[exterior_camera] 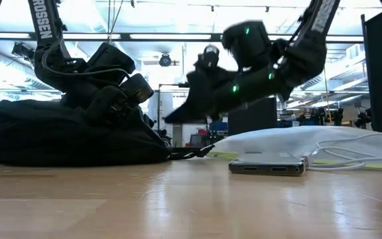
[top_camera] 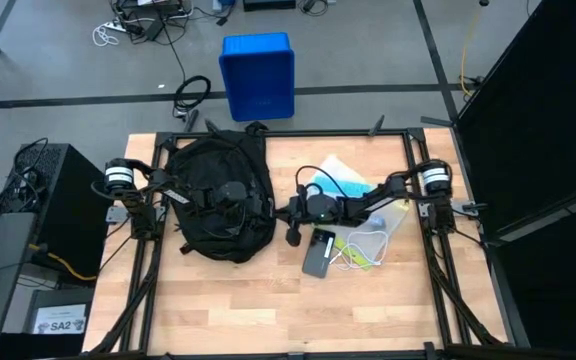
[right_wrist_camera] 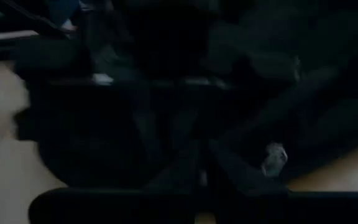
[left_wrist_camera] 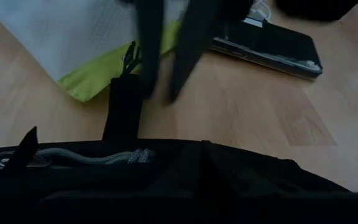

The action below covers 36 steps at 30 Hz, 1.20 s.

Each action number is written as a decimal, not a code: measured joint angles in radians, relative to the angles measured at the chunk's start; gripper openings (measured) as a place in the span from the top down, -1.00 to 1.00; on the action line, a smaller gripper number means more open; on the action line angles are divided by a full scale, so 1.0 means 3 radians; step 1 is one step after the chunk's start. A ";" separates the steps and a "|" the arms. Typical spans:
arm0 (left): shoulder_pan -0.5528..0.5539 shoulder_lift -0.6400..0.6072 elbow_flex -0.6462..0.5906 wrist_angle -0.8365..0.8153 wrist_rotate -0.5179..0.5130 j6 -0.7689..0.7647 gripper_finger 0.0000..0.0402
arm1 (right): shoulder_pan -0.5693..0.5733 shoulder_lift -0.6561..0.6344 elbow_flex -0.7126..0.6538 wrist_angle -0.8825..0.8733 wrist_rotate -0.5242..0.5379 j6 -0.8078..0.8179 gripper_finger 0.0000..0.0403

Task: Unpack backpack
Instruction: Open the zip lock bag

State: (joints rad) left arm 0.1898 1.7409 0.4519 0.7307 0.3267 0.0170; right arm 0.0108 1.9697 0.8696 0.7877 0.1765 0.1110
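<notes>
High view: one backpack (top_camera: 218,200) and one phone (top_camera: 319,252) lie on the desk (top_camera: 268,310). Left hand (top_camera: 236,193) (pressed together) rests on the backpack. Right hand (top_camera: 286,213), also pressed together, holds nothing.

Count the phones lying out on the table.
1. The phone lies flat right of the backpack, beside the white cable. More may be hidden inside the backpack.

- Your backpack (top_camera: 220,205) lies on the tabletop's (top_camera: 268,310) left half, under the left tool (top_camera: 230,192).
- Just right of it hangs your right tool (top_camera: 286,213), clear of the tabletop.
- A phone (top_camera: 319,252) lies right of the backpack, beside a bag (top_camera: 373,232) and cable (top_camera: 353,252).
- A bin (top_camera: 258,75) stands on the floor behind the tabletop.
</notes>
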 joint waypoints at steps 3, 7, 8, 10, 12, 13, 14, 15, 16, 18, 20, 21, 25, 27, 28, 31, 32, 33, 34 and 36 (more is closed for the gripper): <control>0.0000 0.0000 0.0000 0.0000 0.0000 -0.0003 1.00 | 0.0072 -0.0236 0.0001 -0.0271 0.0206 -0.0092 0.88; 0.0000 0.0000 0.0000 0.0000 0.0000 -0.0010 1.00 | 0.0171 -0.0456 0.0001 -0.0763 0.0661 -0.0213 0.78; 0.0000 0.0000 -0.0001 0.0000 -0.0001 -0.0010 1.00 | 0.0195 -0.0490 0.0001 -0.0855 0.0787 -0.0228 0.75; 0.0000 0.0000 -0.0001 0.0000 -0.0001 -0.0016 1.00 | 0.0235 -0.0549 0.0001 -0.1011 0.1014 -0.0236 0.68; 0.0000 0.0000 -0.0001 -0.0003 0.0002 -0.0058 1.00 | 0.0264 -0.0573 0.0003 -0.1123 0.1180 -0.0235 0.59; 0.0000 0.0000 -0.0001 -0.0012 0.0016 -0.0075 1.00 | 0.0274 -0.0577 0.0003 -0.1177 0.1256 -0.0235 0.54; 0.0001 0.0000 -0.0001 -0.0038 0.0047 -0.0083 1.00 | 0.0287 -0.0577 0.0003 -0.1208 0.1322 -0.0222 0.49; 0.0003 0.0000 0.0003 -0.0070 0.0106 -0.0085 1.00 | 0.0293 -0.0577 0.0003 -0.1234 0.1390 -0.0197 0.44; 0.0004 -0.0002 0.0007 -0.0131 0.0198 -0.0084 1.00 | 0.0301 -0.0578 0.0003 -0.1261 0.1442 -0.0165 0.38; 0.0002 -0.0012 0.0010 -0.0294 0.0434 -0.0094 1.00 | 0.0308 -0.0580 0.0003 -0.1355 0.1518 -0.0094 0.27; 0.0001 -0.0016 0.0018 -0.0434 0.0593 -0.0093 1.00 | 0.0308 -0.0580 0.0003 -0.1418 0.1531 -0.0025 0.16; 0.0001 -0.0017 0.0019 -0.0470 0.0667 -0.0094 1.00 | 0.0308 -0.0580 0.0003 -0.1437 0.1531 -0.0003 0.11; 0.0004 -0.0053 0.0013 -0.0527 0.1115 -0.0094 1.00 | 0.0307 -0.0583 0.0003 -0.1452 0.1543 0.0006 -0.07; -0.0002 -0.0141 -0.0003 -0.0601 0.1294 -0.0113 1.00 | 0.0307 -0.0605 0.0003 -0.1471 0.1546 0.0006 -0.13; -0.0003 -0.0204 -0.0008 -0.0636 0.1340 -0.0145 1.00 | 0.0307 -0.0611 0.0006 -0.1468 0.1550 0.0007 -0.16; -0.0003 -0.0437 -0.0028 -0.0763 0.1368 -0.0187 1.00 | 0.0317 -0.0641 0.0006 -0.1533 0.1646 0.0010 -0.21; -0.0003 -0.0531 -0.0033 -0.0802 0.1376 -0.0181 1.00 | 0.0328 -0.0648 0.0006 -0.1577 0.1682 0.0013 -0.22; -0.0003 -0.0609 -0.0033 -0.0803 0.1372 -0.0164 1.00 | 0.0339 -0.0654 0.0006 -0.1646 0.1722 0.0012 -0.23; -0.0003 -0.0674 -0.0031 -0.0781 0.1364 -0.0148 1.00 | 0.0349 -0.0655 0.0006 -0.1682 0.1765 0.0013 -0.24; -0.0003 -0.0803 -0.0024 -0.0742 0.1338 -0.0132 1.00 | 0.0356 -0.0659 0.0006 -0.1772 0.1838 0.0017 -0.25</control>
State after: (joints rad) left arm 0.1890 1.5000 0.4446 0.5082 0.7280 -0.0225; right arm 0.1177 1.7721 0.8715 0.2560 0.7278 0.1162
